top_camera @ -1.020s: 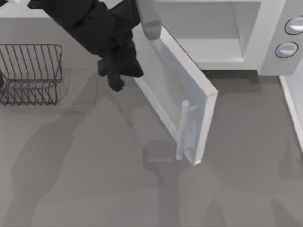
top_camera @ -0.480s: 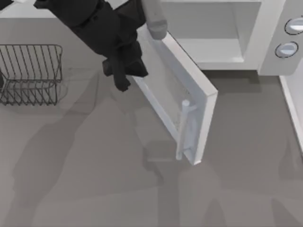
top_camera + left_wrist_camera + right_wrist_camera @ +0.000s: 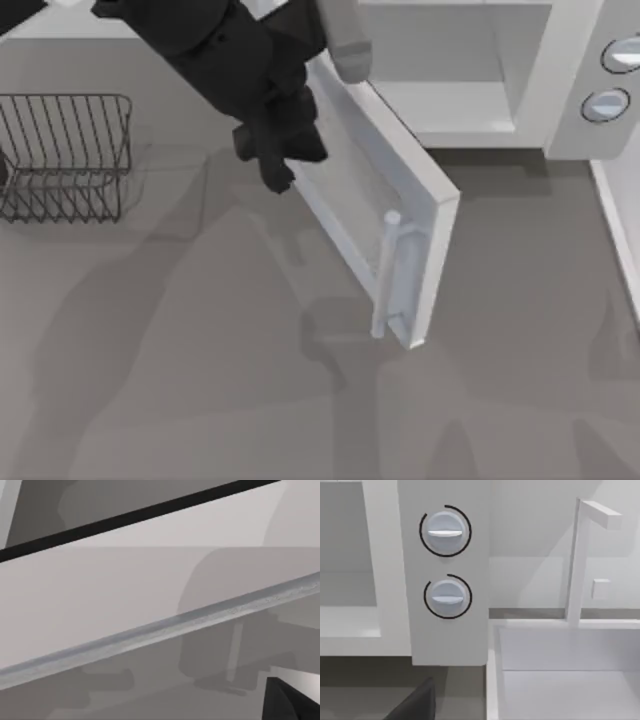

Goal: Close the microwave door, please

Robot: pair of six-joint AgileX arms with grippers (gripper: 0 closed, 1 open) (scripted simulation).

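Observation:
The white microwave (image 3: 560, 90) stands at the back right, its pale cavity open and two round grey knobs (image 3: 445, 532) on its side panel. The microwave door (image 3: 400, 190) swings out toward the table's front, with its pale bar handle (image 3: 385, 275) at the free end. My left gripper (image 3: 280, 170), black, comes in from the back left and sits right at the door's windowed outer face near the hinge side. The left wrist view looks along the door panel (image 3: 150, 590) from very close. A dark part of my right gripper (image 3: 415, 705) shows in front of the knob panel.
A wire rack (image 3: 65, 155) stands at the left of the table. A white basin (image 3: 560, 670) with a tall white faucet (image 3: 575, 560) sits to the right of the microwave. The table's front half is bare grey surface (image 3: 200, 380).
My left arm has slid to the right and slightly forward, closing on the door's outer face. The door's free end has not visibly shifted.

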